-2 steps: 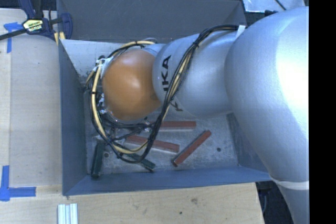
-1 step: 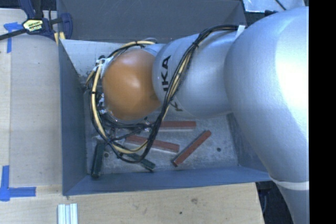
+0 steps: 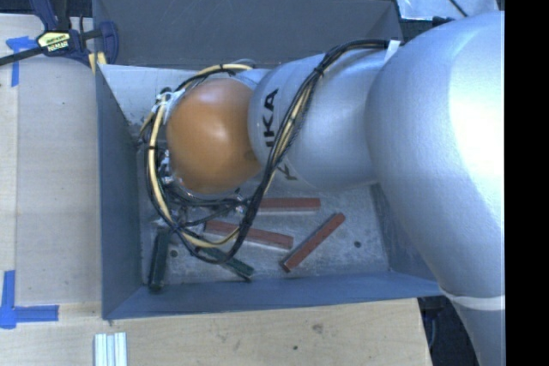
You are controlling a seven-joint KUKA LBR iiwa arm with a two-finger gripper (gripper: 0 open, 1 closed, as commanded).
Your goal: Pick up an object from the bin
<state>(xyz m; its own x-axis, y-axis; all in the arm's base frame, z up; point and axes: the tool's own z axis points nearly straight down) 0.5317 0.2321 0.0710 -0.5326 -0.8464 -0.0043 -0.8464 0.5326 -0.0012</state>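
The silver arm (image 3: pixel 386 116) comes in behind the gripper and covers most of the side of the grey bin (image 3: pixel 120 210) that lies behind it. At the arm's end a rounded orange cover (image 3: pixel 210 146) sits directly on top of the gripper (image 3: pixel 174 184), so only a dark piece of it shows under the cover's lower edge, low over the bin floor and close to the bin's left wall. Whether the gripper is open or closed cannot be told, and whatever lies directly beneath it is hidden by the cover. Black and yellow cables (image 3: pixel 184 227) loop around the cover and hang below the gripper, down to the floor.

Nothing can be seen held. The loose things nearest the gripper all lie toward the bin's near wall. A long reddish-brown bar (image 3: pixel 257 237) lies flat just below the gripper and a little toward the arm's side, with the cables crossing one end. A second reddish-brown bar (image 3: pixel 292 203) lies parallel to it, further toward the arm, partly behind the cables. A slanted reddish-brown bar (image 3: pixel 314 242) lies furthest from the gripper on that side, apart from the other two. A dark stick (image 3: pixel 157 261) lies directly below the gripper, beside the left wall. A short dark rod (image 3: pixel 238 268) lies under the cable loop, near the long bar's end; its kind is unclear.
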